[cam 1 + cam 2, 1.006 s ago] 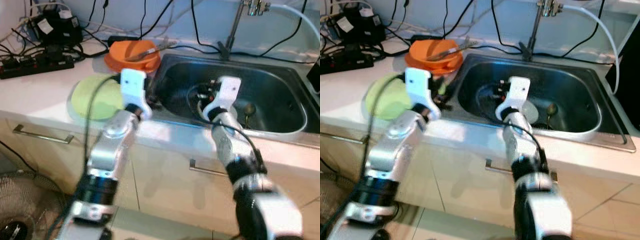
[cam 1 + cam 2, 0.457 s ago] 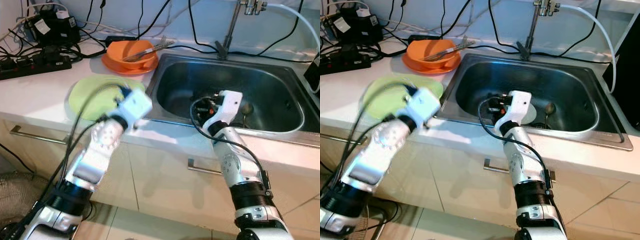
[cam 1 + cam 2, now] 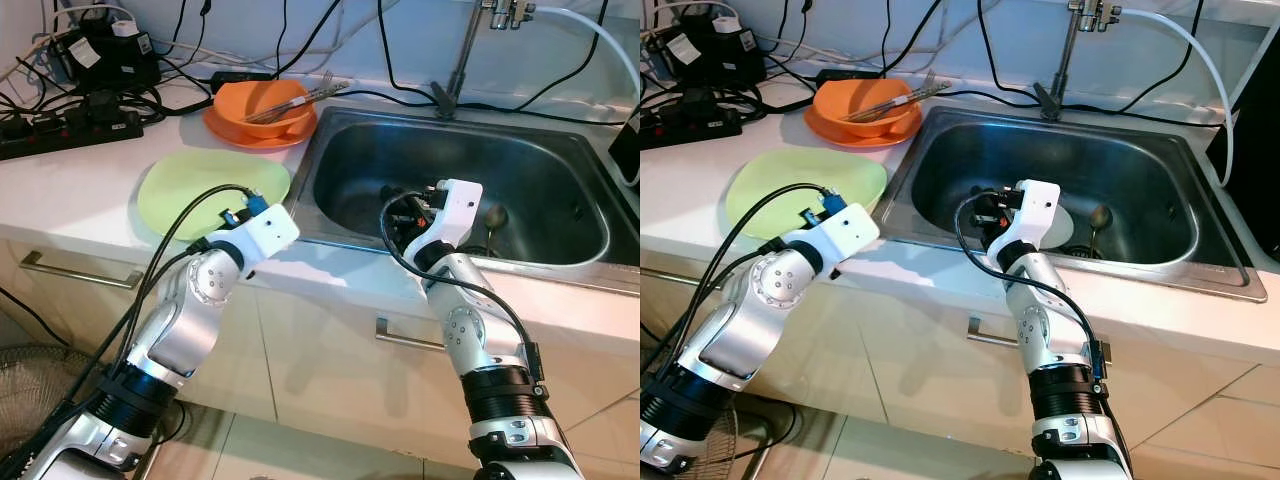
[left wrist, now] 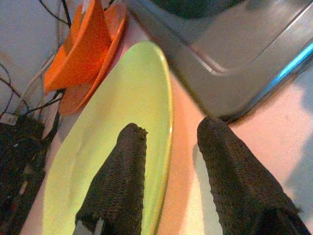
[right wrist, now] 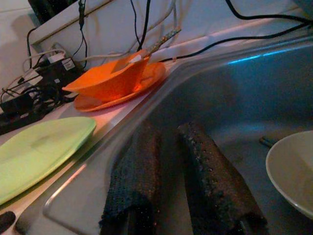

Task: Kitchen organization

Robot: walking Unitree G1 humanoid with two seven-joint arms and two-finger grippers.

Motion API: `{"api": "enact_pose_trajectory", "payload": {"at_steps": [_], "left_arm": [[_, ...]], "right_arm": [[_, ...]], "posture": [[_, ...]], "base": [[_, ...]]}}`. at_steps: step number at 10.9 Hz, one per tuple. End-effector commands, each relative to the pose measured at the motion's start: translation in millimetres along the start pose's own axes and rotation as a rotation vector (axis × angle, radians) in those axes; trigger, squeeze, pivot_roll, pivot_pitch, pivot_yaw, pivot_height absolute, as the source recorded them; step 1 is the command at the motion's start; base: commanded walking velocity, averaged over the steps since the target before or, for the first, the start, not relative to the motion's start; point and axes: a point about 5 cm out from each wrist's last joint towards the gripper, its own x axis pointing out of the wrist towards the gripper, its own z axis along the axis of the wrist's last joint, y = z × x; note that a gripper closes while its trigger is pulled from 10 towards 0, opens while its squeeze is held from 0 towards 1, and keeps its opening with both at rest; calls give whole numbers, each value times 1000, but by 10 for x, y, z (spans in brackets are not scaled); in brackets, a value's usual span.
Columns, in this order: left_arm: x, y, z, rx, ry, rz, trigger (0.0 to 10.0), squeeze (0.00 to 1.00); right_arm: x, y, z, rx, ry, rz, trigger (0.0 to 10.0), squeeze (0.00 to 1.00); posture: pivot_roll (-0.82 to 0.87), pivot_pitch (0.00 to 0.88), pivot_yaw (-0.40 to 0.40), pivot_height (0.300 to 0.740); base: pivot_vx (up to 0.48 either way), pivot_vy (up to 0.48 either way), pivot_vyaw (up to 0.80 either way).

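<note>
Green plate [image 4: 122,147] lies under the spread left hand [image 4: 171,142].

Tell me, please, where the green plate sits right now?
The green plate lies flat on the counter left of the sink, in front of the orange bowl, with the left gripper at its near edge.

Fingers [image 5: 142,181]: two black ones sitting close together with a narrow gap, hanging over the sink [image 5: 234,93] basin.
White dish [image 5: 293,171]: lying in the basin at 3 o'clock.
Orange bowl [image 5: 110,78]: resting on an orange plate [image 5: 105,100] at 10 o'clock, utensils leaning in it.
Green plate [image 5: 36,152]: lying on the counter at 9 o'clock.
Cables [image 5: 34,83]: trailing at 10 o'clock.
</note>
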Motion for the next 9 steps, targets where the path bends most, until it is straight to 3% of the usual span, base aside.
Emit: {"api": "enact_pose_trajectory", "payload": {"at_steps": [1, 6, 9], "left_arm": [[-12, 29, 5, 26, 14, 6, 10000, 0], [-6, 118, -272, 131, 193, 39, 10000, 0], [55, 73, -381, 225, 255, 24, 10000, 0]], "right_arm": [[-9, 10, 30, 5, -8, 3, 10000, 0], [-8, 41, 23, 9, 1, 12, 10000, 0], [-2, 57, 29, 9, 1, 16, 10000, 0]], "posture": [[190, 46, -7, 740], [183, 37, -8, 740], [174, 33, -6, 740]], "base": [[0, 0, 0], [0, 0, 0], [0, 0, 0]]}}
